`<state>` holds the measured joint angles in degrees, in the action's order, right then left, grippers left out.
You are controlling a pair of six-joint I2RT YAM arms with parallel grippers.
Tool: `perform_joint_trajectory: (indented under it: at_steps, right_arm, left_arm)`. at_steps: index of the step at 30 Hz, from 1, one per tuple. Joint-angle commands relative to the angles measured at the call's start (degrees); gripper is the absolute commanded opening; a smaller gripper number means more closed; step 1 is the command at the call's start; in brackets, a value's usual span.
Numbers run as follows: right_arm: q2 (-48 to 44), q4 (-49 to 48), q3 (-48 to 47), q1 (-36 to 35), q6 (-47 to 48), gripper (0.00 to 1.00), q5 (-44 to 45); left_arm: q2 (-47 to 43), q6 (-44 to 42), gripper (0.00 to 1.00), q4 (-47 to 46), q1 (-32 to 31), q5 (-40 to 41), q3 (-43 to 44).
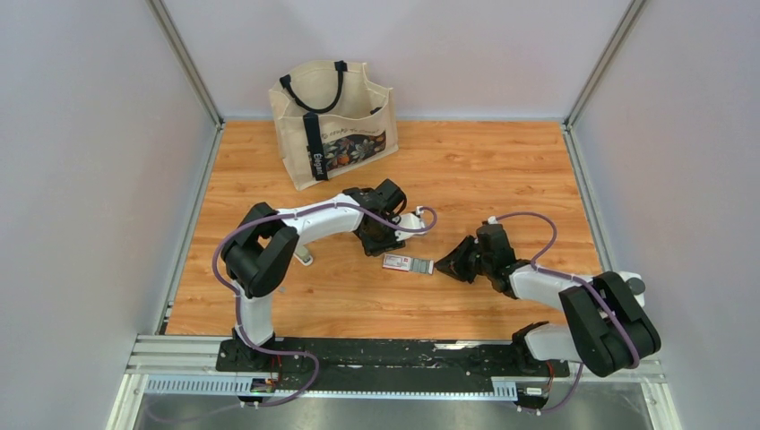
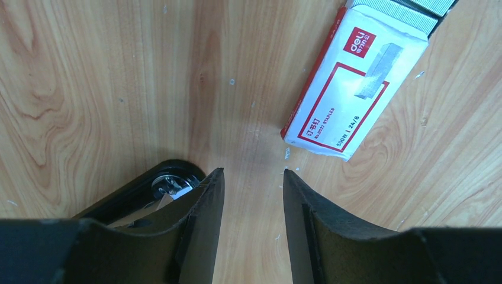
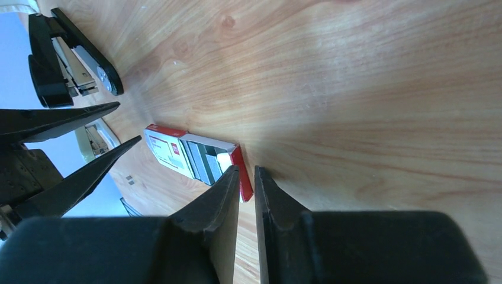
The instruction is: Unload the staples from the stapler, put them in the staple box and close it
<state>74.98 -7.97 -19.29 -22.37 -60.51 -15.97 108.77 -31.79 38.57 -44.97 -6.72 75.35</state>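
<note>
While the stapler [image 3: 68, 59] lay open just beside your left gripper [image 2: 253, 173], half-wide and empty, your right gripper [image 3: 247, 170] hovered narrow and empty by the staple box [image 3: 189, 155]; unloading looked unfinished, and the next move called for bracing the stapler

The packet [image 1: 408, 262] lies between left gripper [image 1: 384, 244] and right gripper [image 1: 441, 266]; bag [image 1: 332, 121] blocks far left; far-right table [image 1: 511, 161] is open.
</note>
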Motion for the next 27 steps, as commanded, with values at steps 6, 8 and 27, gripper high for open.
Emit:
perform_joint_trajectory:
  at_steps: [6,8,27]
  right_arm:
    - [0.8,-6.2,1.7,0.8,-1.8,0.20,-2.2]
    - [1.3,-6.8,1.7,0.8,-1.8,0.20,-2.3]
    - [3.6,-8.4,1.5,0.8,-1.4,0.13,-3.0]
  left_arm:
    - [-0.2,-0.4,0.50,-0.7,-1.2,0.0,-1.0]
    - [-0.2,-0.2,0.50,-0.7,-1.3,0.0,-1.0]
    - [0.6,1.3,0.50,-1.1,-3.0,-0.2,-0.5]
